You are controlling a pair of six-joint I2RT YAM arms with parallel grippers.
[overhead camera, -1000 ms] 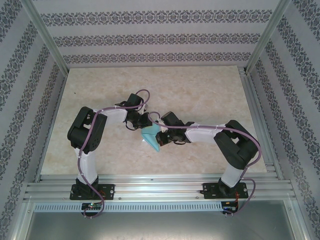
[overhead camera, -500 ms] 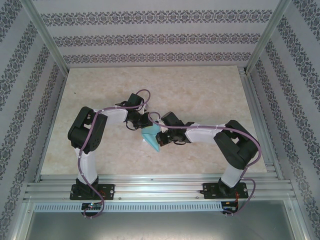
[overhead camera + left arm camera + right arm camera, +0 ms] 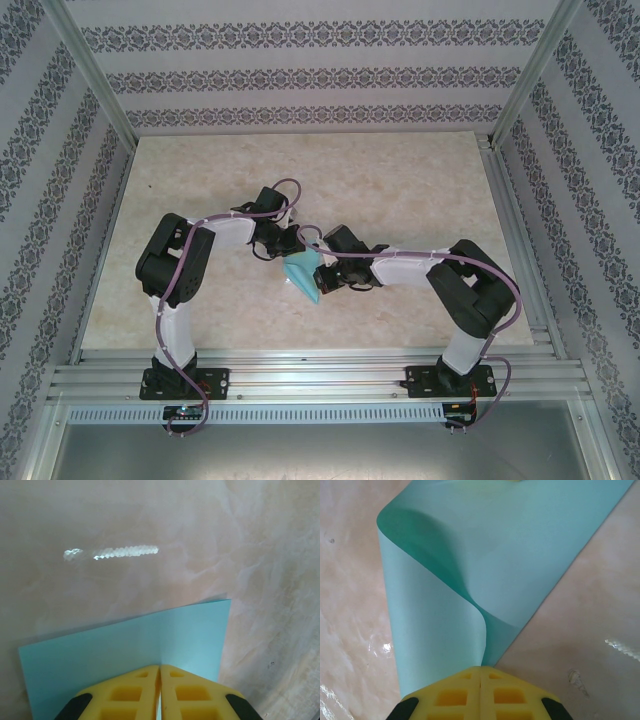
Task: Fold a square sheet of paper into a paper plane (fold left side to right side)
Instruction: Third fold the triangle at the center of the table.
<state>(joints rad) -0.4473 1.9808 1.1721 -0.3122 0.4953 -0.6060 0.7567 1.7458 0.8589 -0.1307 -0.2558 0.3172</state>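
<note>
Cyan sheet pinched from 2 sides, mid-surface.
You have the left fingers pressed together on the near edge of the square sheet of paper, which spreads flat ahead of them. The right fingers pinch the sheet where 1 side curls up and over in a loose roll. From above, the sheet lies between both wrists near the middle of the marbled surface.
</note>
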